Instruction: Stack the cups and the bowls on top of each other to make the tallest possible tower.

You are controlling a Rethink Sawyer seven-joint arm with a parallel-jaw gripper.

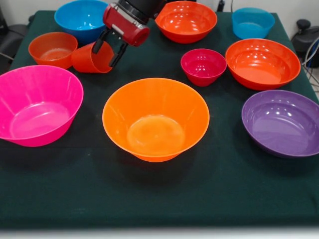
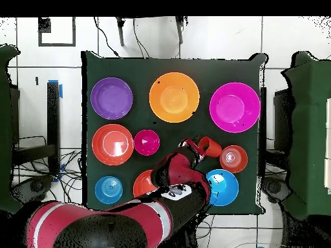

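Note:
The orange-red cup (image 1: 89, 59) lies tilted on its side at the back left, touching a squat small orange bowl (image 1: 51, 49). My gripper (image 1: 109, 50) comes down on it with one finger on each side near the rim, still open. The cup (image 2: 209, 146) and gripper (image 2: 196, 147) also show in the overhead view. The large yellow-orange bowl (image 1: 155, 118) stands alone and empty in the middle. A large pink bowl (image 1: 37, 104) sits to its left and a purple bowl (image 1: 281, 122) to its right.
A small magenta bowl (image 1: 203, 65) and an orange-red bowl (image 1: 262, 62) sit right of the gripper. At the back stand a blue bowl (image 1: 79, 17), another orange-red bowl (image 1: 186, 21) and a small blue bowl (image 1: 252, 22). All stand apart, none stacked.

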